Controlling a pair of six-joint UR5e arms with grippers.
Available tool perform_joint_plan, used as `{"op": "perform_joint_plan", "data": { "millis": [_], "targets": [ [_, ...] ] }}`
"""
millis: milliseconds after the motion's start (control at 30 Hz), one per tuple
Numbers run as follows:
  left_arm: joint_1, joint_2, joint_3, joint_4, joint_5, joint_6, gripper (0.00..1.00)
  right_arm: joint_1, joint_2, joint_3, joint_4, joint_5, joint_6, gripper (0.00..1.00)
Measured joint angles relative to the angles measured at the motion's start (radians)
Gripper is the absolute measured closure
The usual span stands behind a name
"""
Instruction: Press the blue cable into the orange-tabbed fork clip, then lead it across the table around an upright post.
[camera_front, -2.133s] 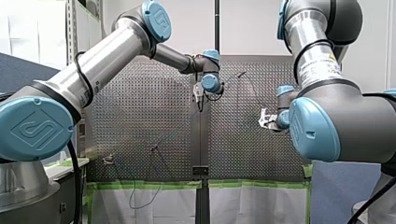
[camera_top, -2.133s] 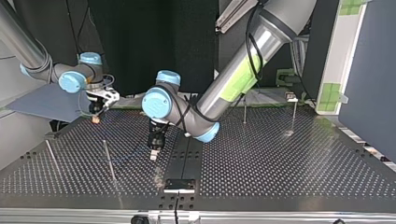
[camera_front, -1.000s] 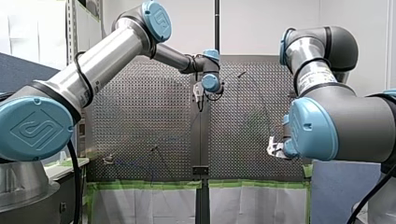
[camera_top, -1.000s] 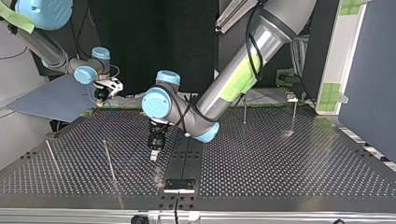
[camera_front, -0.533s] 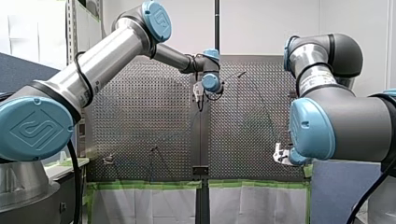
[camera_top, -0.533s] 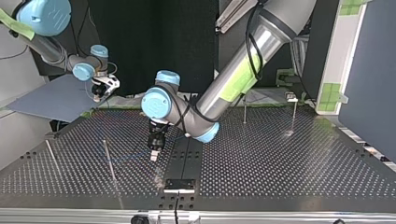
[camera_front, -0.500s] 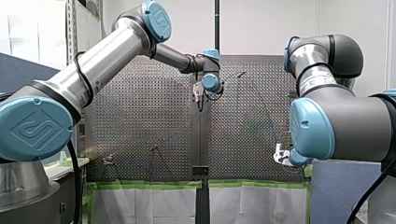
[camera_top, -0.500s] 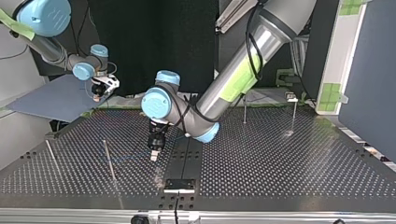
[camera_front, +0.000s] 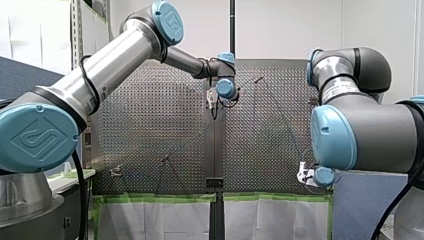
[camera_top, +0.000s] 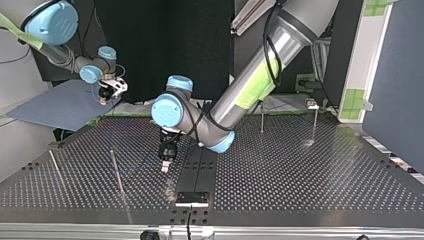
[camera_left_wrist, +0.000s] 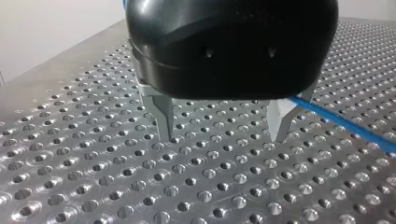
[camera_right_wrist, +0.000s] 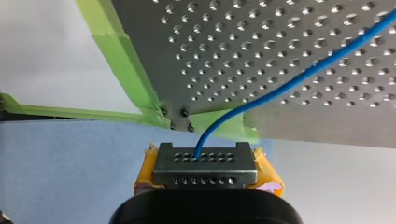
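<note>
The blue cable (camera_right_wrist: 299, 79) runs over the perforated table (camera_right_wrist: 280, 42) and ends between the yellow pads (camera_right_wrist: 270, 179) of my right gripper (camera_right_wrist: 204, 158), which is shut on it just past the table's taped corner. In the top view my right gripper (camera_top: 107, 92) hangs off the table's far left edge. My left gripper (camera_left_wrist: 222, 138) stands open just above the plate with nothing between its metal fingers; the cable (camera_left_wrist: 345, 126) passes beside one finger. My left gripper (camera_top: 166, 162) sits near the table's middle. A thin upright post (camera_top: 117, 172) stands beside it. I see no orange-tabbed clip.
More upright posts stand at the top view's left (camera_top: 56, 170) and far right (camera_top: 261, 120), (camera_top: 315, 122). A black strip (camera_top: 200, 165) runs down the table's middle to a bracket (camera_top: 192, 198). Green tape (camera_right_wrist: 126, 60) lines the edge. A blue-grey sheet (camera_top: 55, 107) lies beyond the corner.
My right gripper has drawn back off the table's corner with the cable, going up in the top view and down in the front view. My left arm has stayed still.
</note>
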Motion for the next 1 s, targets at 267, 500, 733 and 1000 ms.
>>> {"op": "perform_joint_plan", "data": {
  "millis": [267, 500, 733, 1000],
  "targets": [
    [0.000, 0.000, 0.000, -0.001, 0.000, 0.000, 0.00, -0.013, 0.026, -0.011, -0.005, 0.003, 0.021, 1.00],
    [0.000, 0.000, 0.000, -0.001, 0.000, 0.001, 0.00, -0.020, 0.041, -0.011, -0.011, 0.009, 0.024, 1.00],
    [0.000, 0.000, 0.000, -0.001, -0.001, 0.001, 0.00, -0.029, 0.060, -0.017, -0.023, 0.013, 0.026, 1.00],
    [0.000, 0.000, 0.000, -0.001, -0.001, 0.001, 0.00, -0.034, 0.065, -0.020, -0.032, 0.014, 0.027, 1.00]
  ]
}}
